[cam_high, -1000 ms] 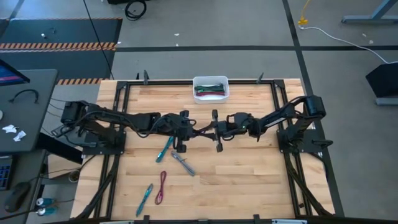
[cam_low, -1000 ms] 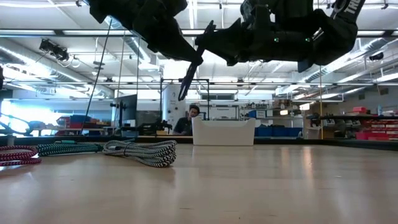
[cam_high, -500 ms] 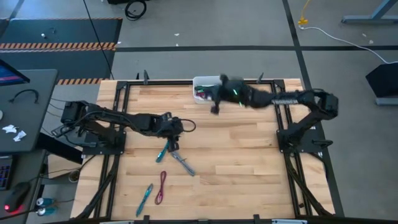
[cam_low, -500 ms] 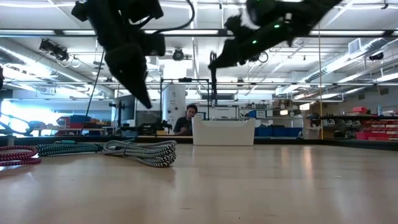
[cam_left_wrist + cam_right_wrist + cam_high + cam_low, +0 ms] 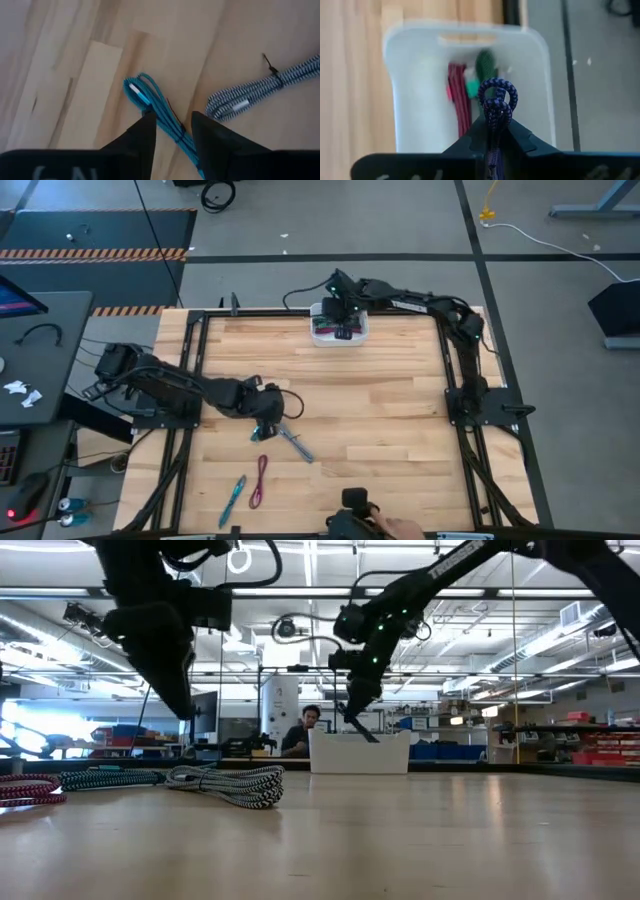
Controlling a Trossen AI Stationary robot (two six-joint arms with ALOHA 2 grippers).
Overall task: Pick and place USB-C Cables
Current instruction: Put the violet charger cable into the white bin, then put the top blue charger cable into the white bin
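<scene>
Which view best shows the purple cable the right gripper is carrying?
The right wrist view: the purple cable is pinched in the right gripper above the white bin. High and low views show only the gripper at the bin; the left wrist view misses it.

Bright, even overhead light, soft shadows; the right wrist view is blurred.

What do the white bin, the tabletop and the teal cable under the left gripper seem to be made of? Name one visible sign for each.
White bin: probably plastic, with smooth, slightly glossy walls and rounded moulded corners.
Tabletop: wood, seemingly butcher block, with pale jointed strips and visible grain.
Teal cable: likely a braided fabric jacket, showing a woven, matte texture; the left gripper hovers open over it.
</scene>
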